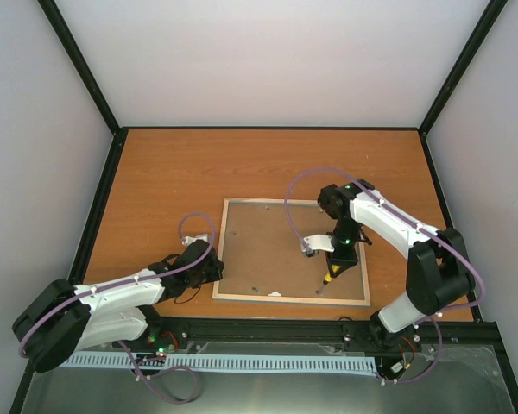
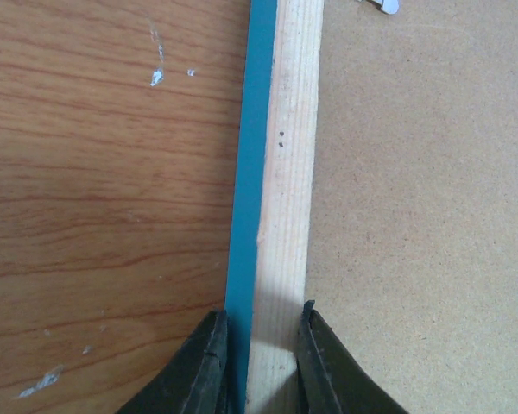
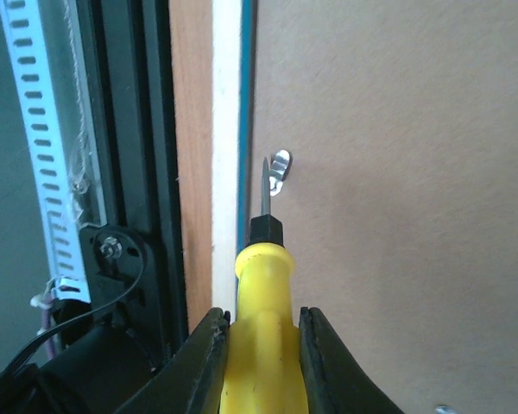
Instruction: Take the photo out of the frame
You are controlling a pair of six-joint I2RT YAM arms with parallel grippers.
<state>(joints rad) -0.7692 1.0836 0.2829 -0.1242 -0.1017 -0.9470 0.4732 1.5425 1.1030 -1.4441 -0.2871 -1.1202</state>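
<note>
The frame [image 1: 224,250] lies face down on the table, its pale wood back edge and brown backing board [image 1: 276,246] up. The photo is hidden under the board. My left gripper [image 1: 209,269] is shut on the frame's left rail [image 2: 281,198], one finger on the blue outer edge [image 2: 249,172], one on the inner side. My right gripper [image 1: 338,255] is shut on a yellow-handled screwdriver [image 3: 263,345]. Its metal tip touches a small silver retaining tab [image 3: 280,170] on the board beside the frame's near rail [image 3: 226,155].
Black cage posts and the near black rail [image 1: 268,328] border the table. A white slotted cable duct [image 3: 47,155] runs beyond the near edge. Another silver tab [image 2: 382,5] shows on the board in the left wrist view. Purple cables loop over both arms.
</note>
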